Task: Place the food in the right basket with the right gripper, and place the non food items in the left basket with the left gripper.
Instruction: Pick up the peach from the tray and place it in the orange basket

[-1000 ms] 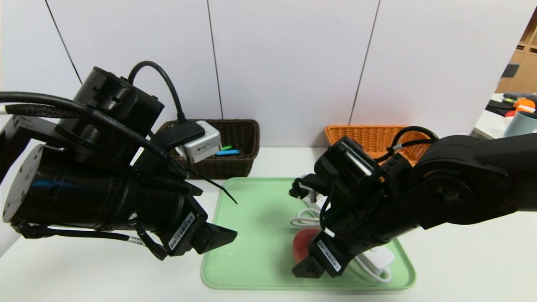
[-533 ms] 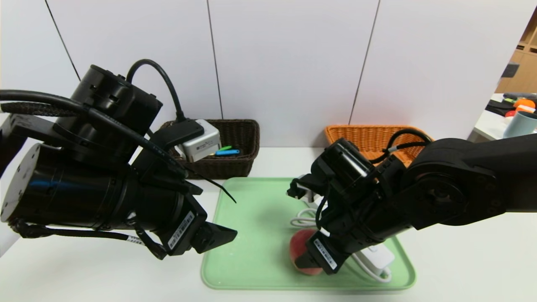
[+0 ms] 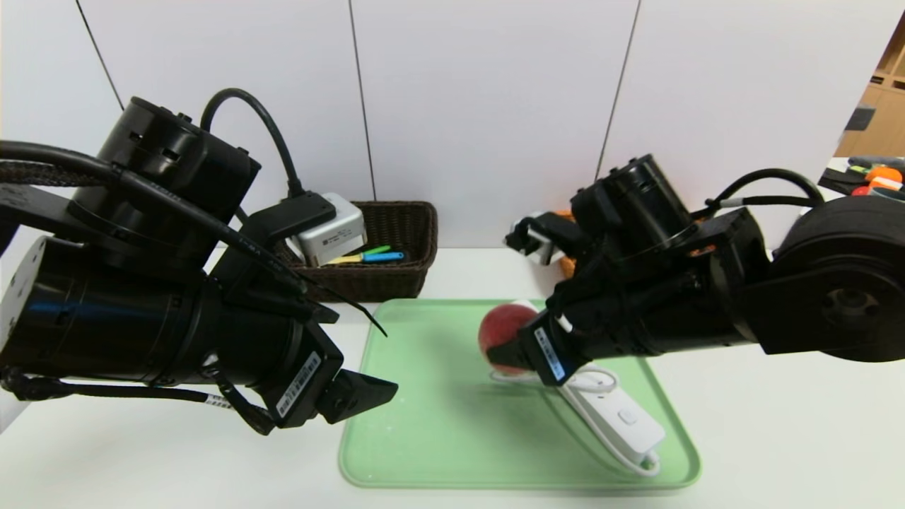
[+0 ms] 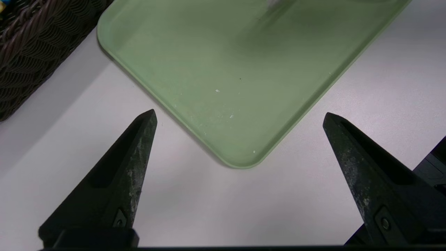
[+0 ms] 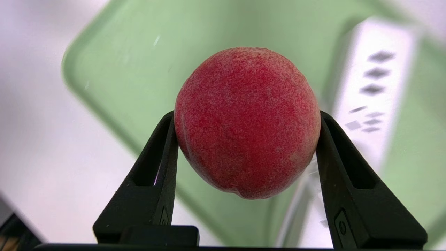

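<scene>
Right claw (image 5: 249,139) is gripping a round peach (image 5: 247,122), its two black fingers pressing on opposite sides of the fruit and holding it above the green tray (image 3: 424,452); the peach is showing deep red skin with a fine, velvety fuzz, paler flecks toward the rim, a faint crease down one side and a small nub at one end. Left claw (image 4: 240,115) is standing wide open with nothing between its fingers, hanging near the tray's left edge, its tapering black fingers showing scuffed, greyish inner faces. Tray is lying flat on the smooth white bench (image 3: 283,466), its surface matte with a few pale specks, its corners rounding off and a low raised lip running about it. White power strip (image 3: 622,417), long, boxy and smooth, is resting on the right part of the tray, its pale cord (image 3: 597,382) looping beside and over it. Dark brown woven basket (image 3: 375,283) is sitting behind the tray at the left, coarse wicker walls holding a blue-and-yellow handled item (image 3: 382,257) and a green one (image 3: 376,249). Orange wicker basket (image 3: 568,267) is standing behind the right arm, mostly hidden. Open room is showing across the tray's left and front portions, and bare bench is running between the two baskets
</scene>
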Motion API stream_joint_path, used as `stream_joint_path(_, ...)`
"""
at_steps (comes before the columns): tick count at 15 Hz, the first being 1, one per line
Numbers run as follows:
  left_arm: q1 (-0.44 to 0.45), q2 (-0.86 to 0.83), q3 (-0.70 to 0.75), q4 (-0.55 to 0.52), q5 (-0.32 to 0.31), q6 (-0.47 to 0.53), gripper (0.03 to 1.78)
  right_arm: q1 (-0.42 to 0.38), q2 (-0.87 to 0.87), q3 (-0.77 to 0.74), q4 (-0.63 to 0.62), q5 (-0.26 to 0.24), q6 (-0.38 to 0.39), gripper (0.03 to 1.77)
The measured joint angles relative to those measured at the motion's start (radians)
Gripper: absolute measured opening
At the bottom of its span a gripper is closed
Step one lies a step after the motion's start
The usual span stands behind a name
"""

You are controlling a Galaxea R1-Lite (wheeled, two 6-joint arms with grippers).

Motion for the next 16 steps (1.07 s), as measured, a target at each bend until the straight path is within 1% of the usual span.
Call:
stream_joint_path(1,0.000,-0.002,0.000,0.000,-0.001,0.000,1.69,-0.026,-0.015,0.000,-0.051,-0.031,-0.001,1.12)
stream_joint_path(2,0.000,-0.003,0.000,0.000,-0.001,0.000,1.69,-0.056,-0.028,-0.001,-0.101,-0.052,-0.001,1.12)
stream_joint_path(3,0.000,-0.004,0.000,0.000,-0.001,0.000,1.69,-0.091,-0.037,-0.002,-0.142,-0.059,-0.001,1.12)
stream_joint_path(5,0.000,-0.005,0.000,0.000,-0.001,0.000,1.69,-0.169,-0.046,-0.002,-0.189,-0.058,-0.001,1.12)
stream_joint_path(8,0.000,-0.005,0.001,0.000,-0.001,0.000,1.69,-0.294,-0.013,-0.009,-0.216,-0.061,-0.001,1.12)
stream_joint_path(11,0.000,-0.005,0.006,0.000,-0.001,-0.004,1.69,-0.415,0.022,-0.015,-0.323,-0.061,0.001,1.11)
stream_joint_path(13,0.000,-0.004,0.008,0.000,-0.003,-0.006,1.69,-0.481,0.047,-0.017,-0.413,-0.066,-0.004,1.11)
stream_joint_path(16,0.000,0.000,0.008,-0.002,-0.004,-0.006,1.69,-0.549,0.098,-0.018,-0.480,-0.065,-0.009,1.11)
